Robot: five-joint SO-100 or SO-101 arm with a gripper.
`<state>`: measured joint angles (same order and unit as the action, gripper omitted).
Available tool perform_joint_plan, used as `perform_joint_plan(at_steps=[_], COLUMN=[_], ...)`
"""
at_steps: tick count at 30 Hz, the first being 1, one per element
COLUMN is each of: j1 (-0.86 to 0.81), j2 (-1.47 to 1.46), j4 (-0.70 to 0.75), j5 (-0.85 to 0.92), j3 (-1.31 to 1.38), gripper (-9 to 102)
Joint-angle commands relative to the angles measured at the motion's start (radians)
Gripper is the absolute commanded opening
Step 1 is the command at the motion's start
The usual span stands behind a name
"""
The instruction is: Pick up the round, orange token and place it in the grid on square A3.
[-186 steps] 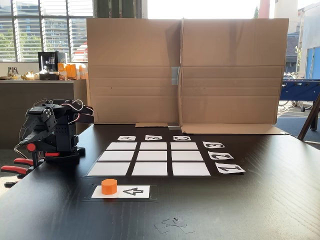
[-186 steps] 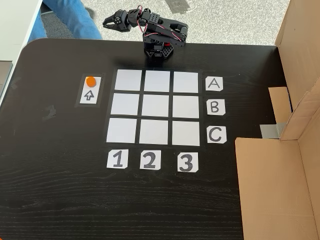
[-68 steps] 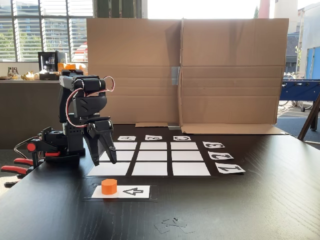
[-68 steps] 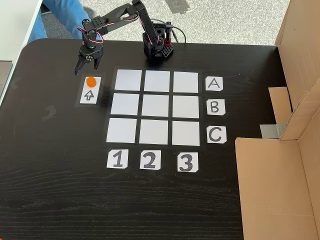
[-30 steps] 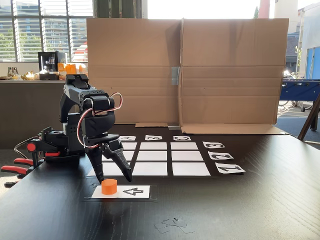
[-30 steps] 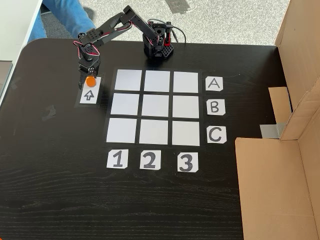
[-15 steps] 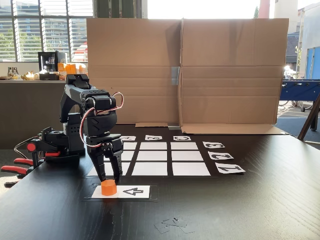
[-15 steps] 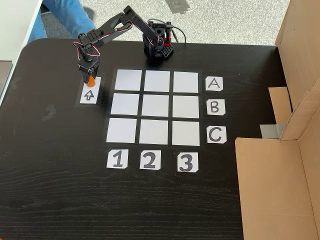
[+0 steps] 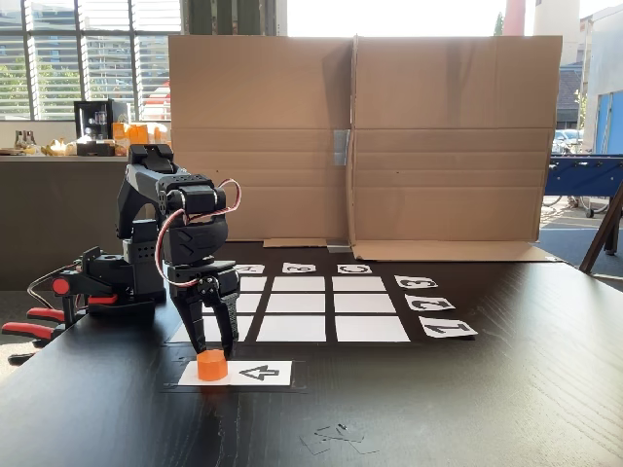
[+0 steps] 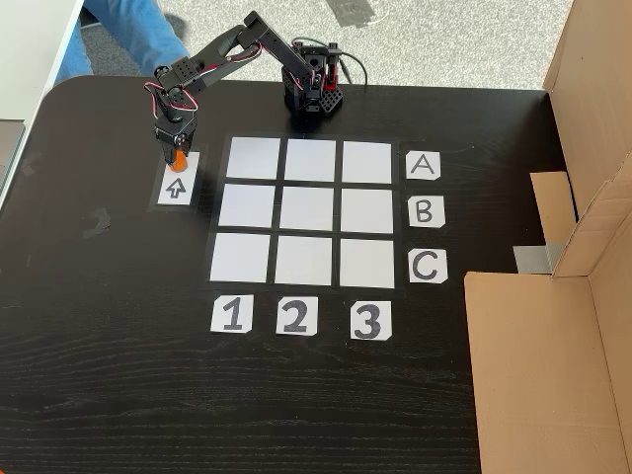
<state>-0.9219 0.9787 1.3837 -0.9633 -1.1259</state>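
The end effector point(image 9: 212, 350) points straight down over the orange token point(image 9: 211, 365), its two fingers point(image 9: 229, 331) reaching the token's top on either side; they grip it. The token sits on the left end of a white strip with a black arrow point(image 9: 257, 372). Behind it lies the grid point(image 9: 292, 308) on the dark counter point(image 9: 467, 409), backed by a cardboard wall point(image 9: 360, 136).

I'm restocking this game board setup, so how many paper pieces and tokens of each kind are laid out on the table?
Orange token: 1
White grid cells: 9
Letter cards, from A to C: 3
Number cards, from 1 to 3: 3
Arrow strip: 1
Total: 17
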Motion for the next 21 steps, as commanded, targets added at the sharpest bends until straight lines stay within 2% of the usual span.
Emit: perform_joint_plan(at_steps=[1, 12, 21], j1=[-0.005, -0.011, -0.005], j2=[0.051, 0.290, 0.531], j4=[-0.011, -0.011, -0.012], j5=[0.008, 0.031, 0.155], j3=[0.025, -0.075, -0.259], gripper=[-1, -1, -1])
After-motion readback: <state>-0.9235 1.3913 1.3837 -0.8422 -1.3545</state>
